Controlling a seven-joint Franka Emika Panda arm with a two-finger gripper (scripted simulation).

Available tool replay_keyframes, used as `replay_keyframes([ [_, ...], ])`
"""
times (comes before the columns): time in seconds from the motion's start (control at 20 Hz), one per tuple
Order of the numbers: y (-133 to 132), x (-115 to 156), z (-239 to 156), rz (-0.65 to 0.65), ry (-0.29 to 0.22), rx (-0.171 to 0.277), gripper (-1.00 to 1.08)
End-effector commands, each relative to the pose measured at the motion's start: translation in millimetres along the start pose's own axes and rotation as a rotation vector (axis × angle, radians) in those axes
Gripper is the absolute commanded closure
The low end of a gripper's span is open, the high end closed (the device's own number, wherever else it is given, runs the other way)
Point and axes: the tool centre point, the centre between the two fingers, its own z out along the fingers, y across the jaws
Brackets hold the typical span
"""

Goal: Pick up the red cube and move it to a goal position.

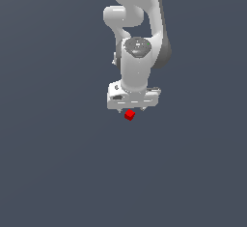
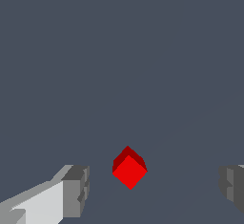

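The hand [image 2: 152, 185] is spread wide, the red cube [image 2: 129, 168] between its fingers, untouched.

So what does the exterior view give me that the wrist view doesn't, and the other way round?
Only the exterior view shows the white arm above the gripper. Only the wrist view shows the two grey fingers spread wide apart, with the red cube in the gap, touching neither. Both show the cube, turned corner-on, on the plain dark floor.
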Motion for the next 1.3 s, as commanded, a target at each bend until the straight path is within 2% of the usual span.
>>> replay_keyframes([
  [0.0, 0.0, 0.0, 0.0, 0.000, 0.000, 0.000, -0.92],
  [0.3, 0.7, -2.5, 5.2, 0.027, 0.001, 0.000, -0.92],
  [0.6, 2.5, -10.1, 20.9, 0.106, 0.003, 0.001, -0.92],
  [1.25, 3.0, -41.6, 86.5, 0.435, 0.013, 0.005, -0.92],
])
